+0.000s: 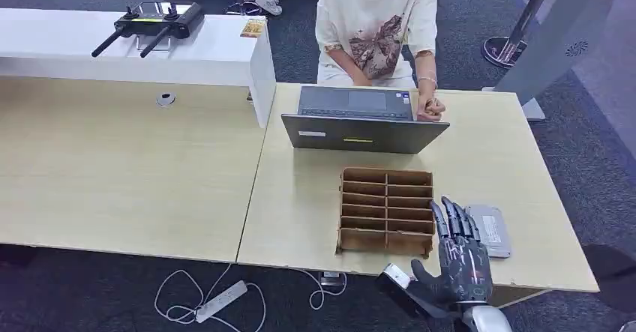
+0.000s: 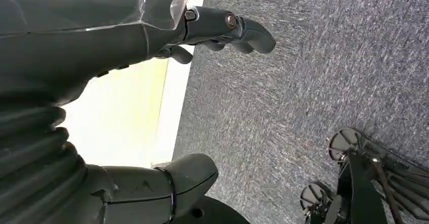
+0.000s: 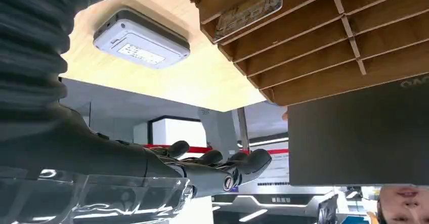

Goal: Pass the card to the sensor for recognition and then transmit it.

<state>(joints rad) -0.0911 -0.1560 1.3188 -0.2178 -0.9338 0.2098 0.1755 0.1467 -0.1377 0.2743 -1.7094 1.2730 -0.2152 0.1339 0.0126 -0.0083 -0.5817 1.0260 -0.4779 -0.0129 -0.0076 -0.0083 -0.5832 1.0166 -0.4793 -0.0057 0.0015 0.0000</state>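
Nearest rack slot, by the right hand:
Card: one card [image 3: 249,9] lies in an end compartment of the cardboard rack, seen in the right wrist view; not held.
Rack: brown cardboard divider rack [image 1: 386,210], on the desk between laptop and desk edge.
Sensor: grey card reader [image 1: 489,230], flat on the desk just beside the rack, on its right.
Right hand: right hand [image 1: 459,257], fingers apart and extended, holding nothing, raised between rack and reader.
Left hand: left hand [image 2: 101,42], hanging over carpet, fingers loosely curled, nothing in them.
Progress: judged at the start; card not yet picked, reading and handover remain.
Surroundings: laptop [image 1: 361,122]; seated person [image 1: 379,25] behind it.
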